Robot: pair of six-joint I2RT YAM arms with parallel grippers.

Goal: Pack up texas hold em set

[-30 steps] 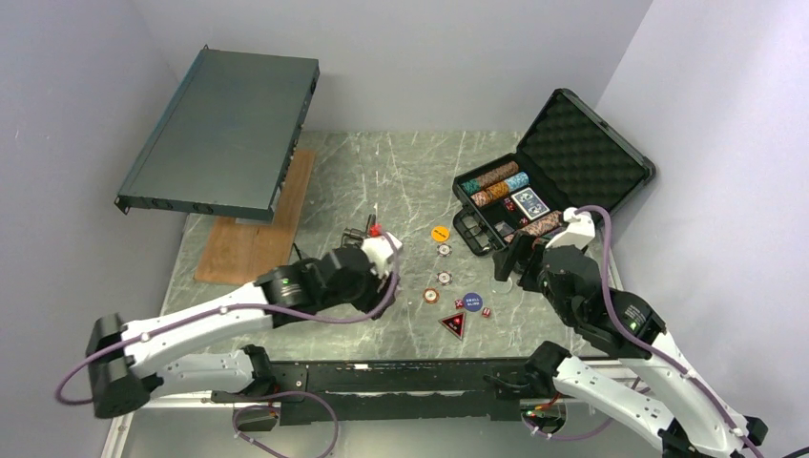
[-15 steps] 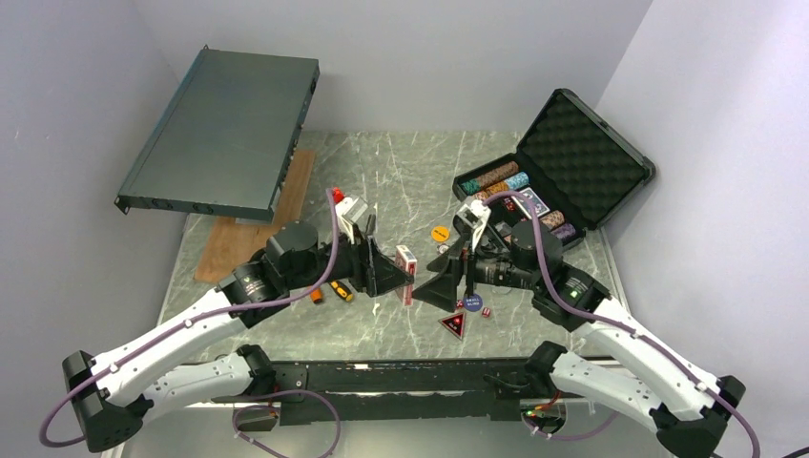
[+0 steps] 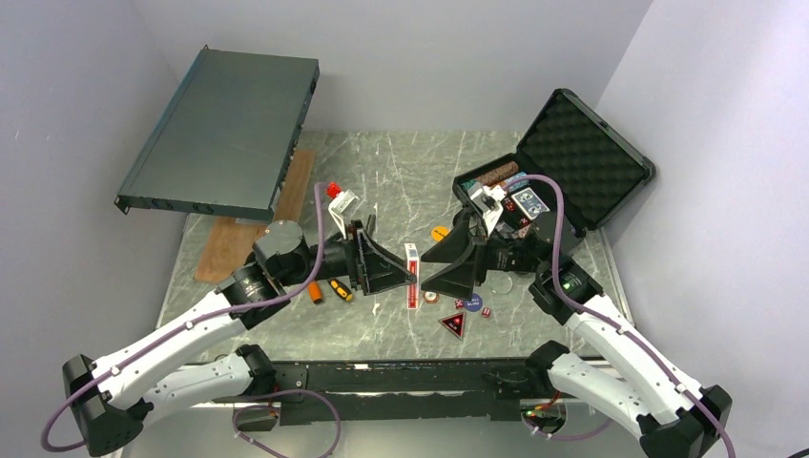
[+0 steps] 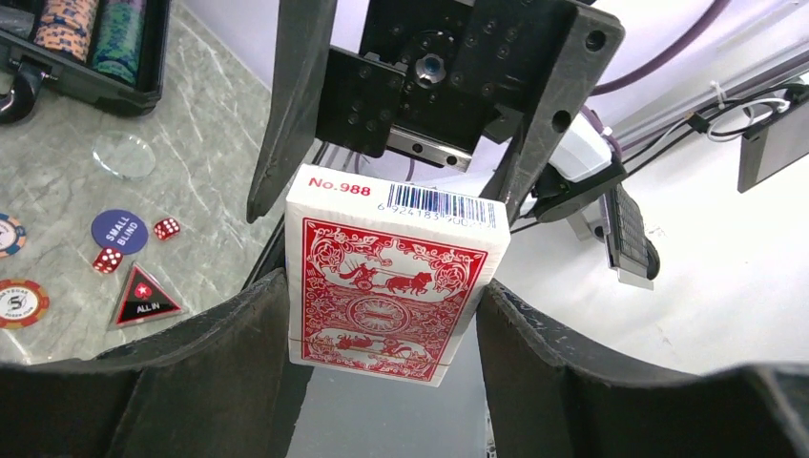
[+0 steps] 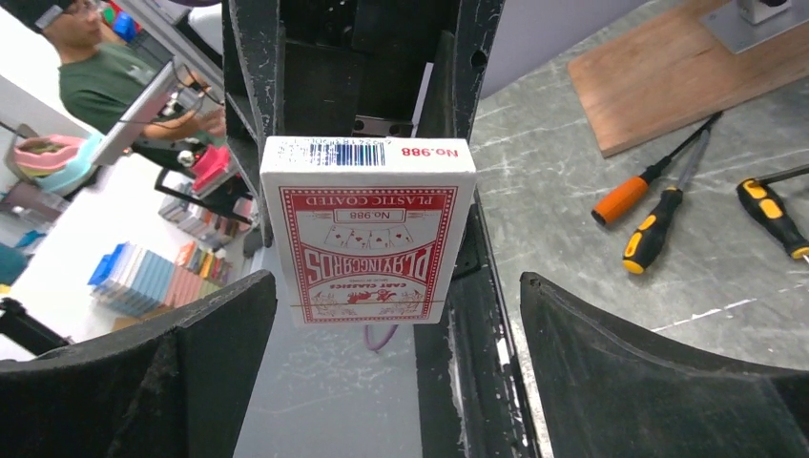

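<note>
- Overhead view: two robot arms are seen reaching toward each other over the middle of a grey marbled table (image 3: 401, 181)
- A red card deck (image 3: 412, 274) is held on edge above the table, clamped between the fingers of the left gripper (image 3: 408, 280)
- The right gripper (image 3: 426, 275) is pointed at the deck from the opposite side, with its fingers spread fully apart and nothing held
- The black case (image 3: 584, 157) is laid open at the far right of the table, with rows of chips (image 3: 496, 175) and a blue card deck (image 3: 530, 202) inside
- A blue button (image 3: 473, 301), a triangular button (image 3: 453, 324) and dice (image 3: 487, 311) are scattered near the grippers
- Two screwdrivers (image 3: 324, 289) are seen to the left, and a metal rack (image 3: 224, 134) above a wooden board (image 3: 253, 239) at the far left
- Left wrist view: the patterned back of the red deck is shown pinched between both fingers (image 4: 210, 382), with the right gripper's spread fingers beyond it
- A clear disc (image 4: 124, 155) is seen on the table beside the case
- Right wrist view: the deck's printed face is framed between the wide fingers (image 5: 630, 372), one with a clear gap and the other just beside the deck
</note>
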